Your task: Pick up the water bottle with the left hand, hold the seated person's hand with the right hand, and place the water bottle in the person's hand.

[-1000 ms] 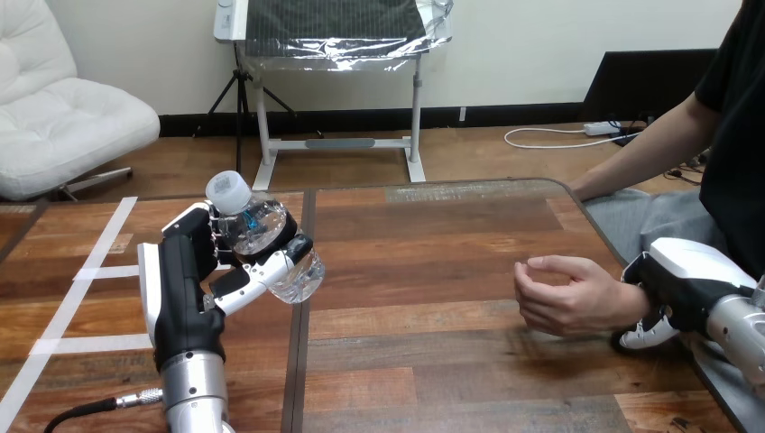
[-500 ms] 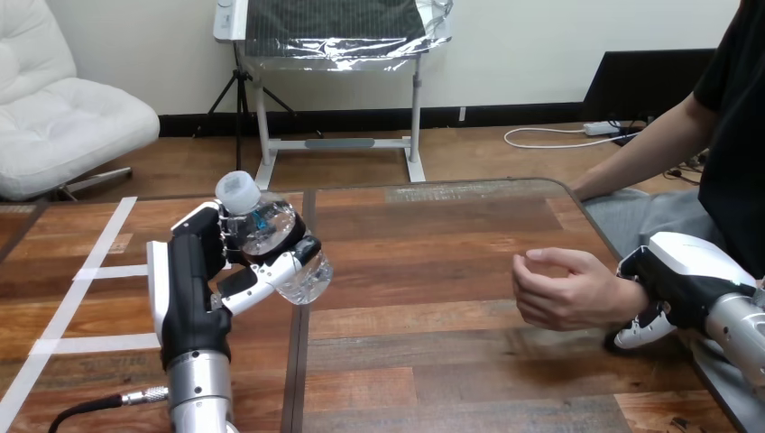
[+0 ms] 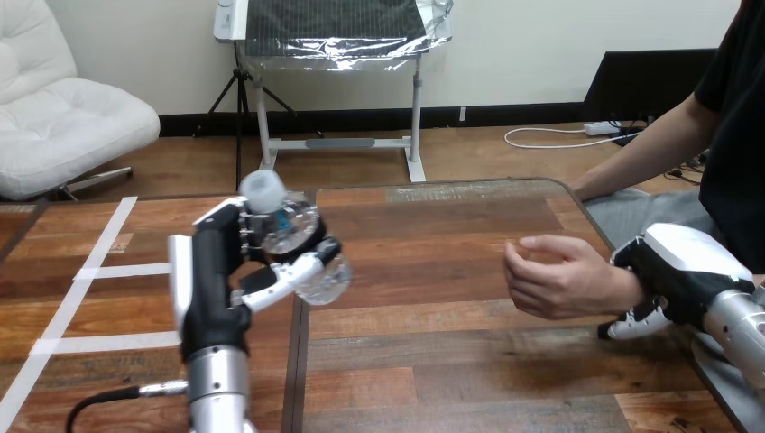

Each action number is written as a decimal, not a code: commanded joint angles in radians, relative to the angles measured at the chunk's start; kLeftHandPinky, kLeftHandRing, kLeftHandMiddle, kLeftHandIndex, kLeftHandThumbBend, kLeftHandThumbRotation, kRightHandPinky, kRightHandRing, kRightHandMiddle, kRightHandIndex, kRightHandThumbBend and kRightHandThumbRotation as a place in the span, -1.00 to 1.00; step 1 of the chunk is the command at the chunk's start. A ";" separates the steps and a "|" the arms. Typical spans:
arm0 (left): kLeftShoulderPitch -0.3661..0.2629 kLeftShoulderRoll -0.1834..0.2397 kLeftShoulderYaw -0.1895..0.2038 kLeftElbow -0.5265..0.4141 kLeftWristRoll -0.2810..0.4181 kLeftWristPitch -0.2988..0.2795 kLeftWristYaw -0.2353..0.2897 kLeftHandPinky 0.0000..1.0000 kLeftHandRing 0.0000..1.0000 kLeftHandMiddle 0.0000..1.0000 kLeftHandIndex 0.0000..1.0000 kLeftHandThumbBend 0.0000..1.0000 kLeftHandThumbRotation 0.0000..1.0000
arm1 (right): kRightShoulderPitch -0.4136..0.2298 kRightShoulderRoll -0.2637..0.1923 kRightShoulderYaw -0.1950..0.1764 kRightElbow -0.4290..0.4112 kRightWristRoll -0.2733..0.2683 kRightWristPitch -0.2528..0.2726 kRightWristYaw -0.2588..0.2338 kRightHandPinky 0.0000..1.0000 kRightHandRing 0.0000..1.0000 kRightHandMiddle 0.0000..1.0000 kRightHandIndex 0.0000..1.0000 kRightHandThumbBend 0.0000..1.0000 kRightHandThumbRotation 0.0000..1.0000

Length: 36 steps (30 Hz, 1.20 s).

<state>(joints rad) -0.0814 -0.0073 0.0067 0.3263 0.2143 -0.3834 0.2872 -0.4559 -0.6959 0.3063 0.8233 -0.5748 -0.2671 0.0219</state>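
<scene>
Bottle point(image 3: 298, 231), clear plastic, in L hand point(image 3: 213, 275)

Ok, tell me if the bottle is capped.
Capped: a white cap tops the water bottle, which the left hand grips.

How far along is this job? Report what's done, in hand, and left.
Done: the left robot hand grips the water bottle above the table, and the right robot hand wraps the person's wrist. In hand: the bottle is apart from the person's hand. Left: setting the bottle in that hand.
</scene>
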 commanded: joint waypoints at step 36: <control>-0.128 -0.062 -0.114 -0.163 0.051 0.079 -0.043 -0.30 -0.23 -0.14 -0.09 0.44 -1.00 | 0.043 -0.018 -0.064 -0.244 0.008 -0.008 -0.024 -0.65 -0.54 -0.37 -0.30 0.38 -1.00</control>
<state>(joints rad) -0.1184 -0.0438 -0.0879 0.2330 0.2589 -0.2993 0.2450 -0.3975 -0.7001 0.2761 0.6262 -0.5668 -0.2818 0.0177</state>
